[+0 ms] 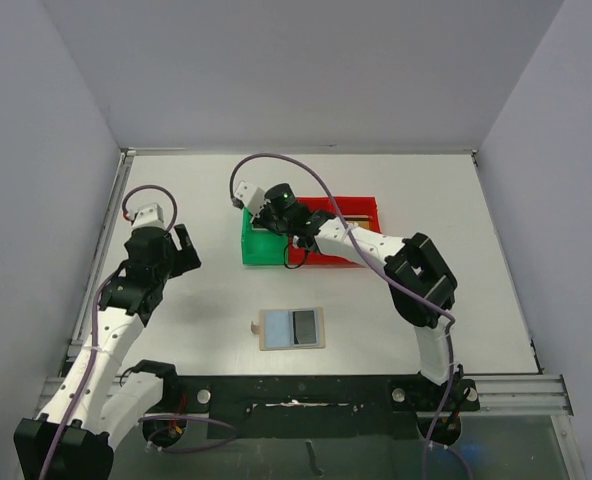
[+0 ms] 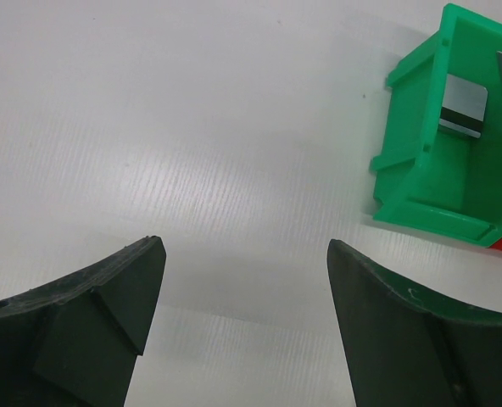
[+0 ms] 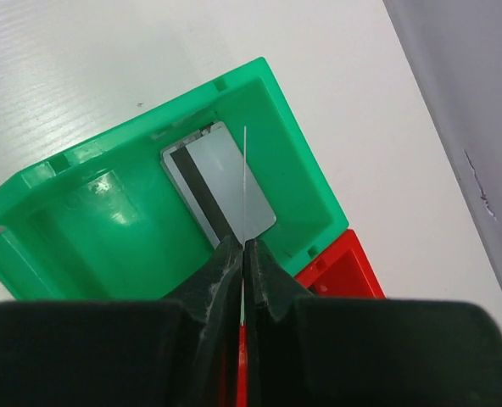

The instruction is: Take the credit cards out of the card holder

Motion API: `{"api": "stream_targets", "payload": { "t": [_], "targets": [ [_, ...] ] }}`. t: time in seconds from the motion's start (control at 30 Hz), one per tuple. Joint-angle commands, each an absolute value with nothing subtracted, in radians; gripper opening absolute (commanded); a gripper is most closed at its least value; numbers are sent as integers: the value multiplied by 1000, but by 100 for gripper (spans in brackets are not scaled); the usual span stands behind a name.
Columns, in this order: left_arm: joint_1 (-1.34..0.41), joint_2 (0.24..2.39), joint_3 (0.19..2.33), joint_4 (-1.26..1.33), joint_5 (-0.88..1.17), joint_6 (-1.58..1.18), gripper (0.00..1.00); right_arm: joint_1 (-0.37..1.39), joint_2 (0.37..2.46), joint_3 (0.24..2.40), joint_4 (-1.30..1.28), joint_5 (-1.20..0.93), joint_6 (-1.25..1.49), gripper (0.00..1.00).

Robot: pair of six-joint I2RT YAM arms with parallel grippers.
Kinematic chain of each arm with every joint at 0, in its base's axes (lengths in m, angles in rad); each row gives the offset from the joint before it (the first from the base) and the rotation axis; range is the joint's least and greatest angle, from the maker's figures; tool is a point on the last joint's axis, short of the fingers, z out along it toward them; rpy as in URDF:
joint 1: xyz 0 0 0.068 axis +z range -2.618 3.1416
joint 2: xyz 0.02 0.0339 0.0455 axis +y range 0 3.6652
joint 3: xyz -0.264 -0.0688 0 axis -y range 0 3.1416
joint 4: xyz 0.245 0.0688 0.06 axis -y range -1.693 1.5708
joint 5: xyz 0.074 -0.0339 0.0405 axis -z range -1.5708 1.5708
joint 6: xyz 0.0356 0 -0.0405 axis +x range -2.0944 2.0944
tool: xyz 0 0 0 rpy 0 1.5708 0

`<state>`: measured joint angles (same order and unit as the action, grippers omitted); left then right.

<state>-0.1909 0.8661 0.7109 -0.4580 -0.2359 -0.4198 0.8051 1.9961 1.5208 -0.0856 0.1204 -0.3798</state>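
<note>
Right fingers [image 3: 237, 253] — card [image 3: 245, 170] pinched, green bin [image 3: 81, 220] below

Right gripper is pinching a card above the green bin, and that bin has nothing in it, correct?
Not quite. The right gripper is pinching a thin card above the green bin, but the bin is not empty: a silver card with a dark stripe lies in it. The right wrist view shows it.

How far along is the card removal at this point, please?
Done: a silver card lies in the green bin. In hand: the right fingers pinch a second card above it. Left: a dark card apparently sits in the open holder.
</note>
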Motion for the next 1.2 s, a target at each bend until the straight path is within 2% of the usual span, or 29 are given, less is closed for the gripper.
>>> {"api": "stream_targets", "payload": {
  "t": [0.0,0.27,0.83,1.17],
  "targets": [
    [-167,859,713,-386,-210,-400,78,816,2032,1606,-72,170,-505,0],
    [-145,858,713,-382,-191,-397,78,825,2117,1670,-77,267,-627,0],
    [-121,875,714,-383,-177,-396,78,834,2218,1743,-108,307,-699,3],
    [-113,895,716,-386,-169,-396,78,832,2214,1738,-130,263,-690,18]
  ]
}}
